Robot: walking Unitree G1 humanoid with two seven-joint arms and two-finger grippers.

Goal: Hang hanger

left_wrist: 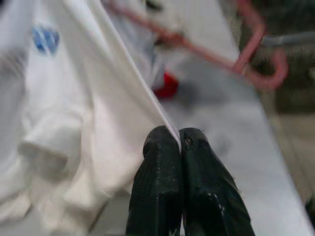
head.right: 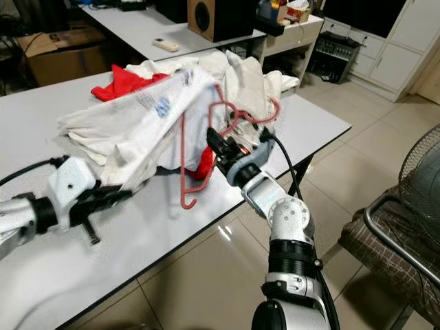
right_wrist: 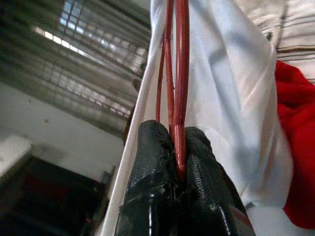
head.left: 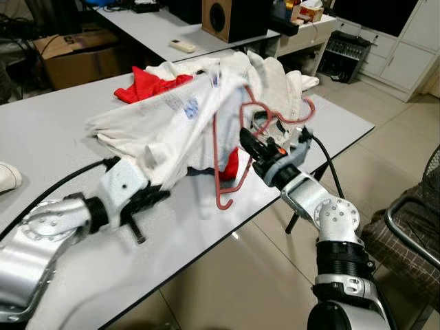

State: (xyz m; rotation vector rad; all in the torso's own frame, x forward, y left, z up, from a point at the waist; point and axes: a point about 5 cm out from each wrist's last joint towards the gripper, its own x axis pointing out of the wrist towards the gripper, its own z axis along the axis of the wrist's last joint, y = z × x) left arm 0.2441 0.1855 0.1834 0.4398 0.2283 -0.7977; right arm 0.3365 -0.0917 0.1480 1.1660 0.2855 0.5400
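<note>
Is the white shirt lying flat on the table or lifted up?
Lifted. The left gripper pinches the white shirt's edge taut above the table; the right gripper holds the red hanger.

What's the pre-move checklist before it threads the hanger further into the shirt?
1. Right claw shut on the red hanger: ok, wire pinched between both fingers.
2. Left claw shut on the white shirt: ok, a fabric edge is clamped and pulled taut.
3. Hanger inside the shirt: cannot tell, cloth drapes over part of the wire.
4. Hanger hook free: ok, it sticks out to the right, by the right claw.
5. Other laundry clear: not ok, a red garment and more white cloth lie under and behind the shirt.
</note>
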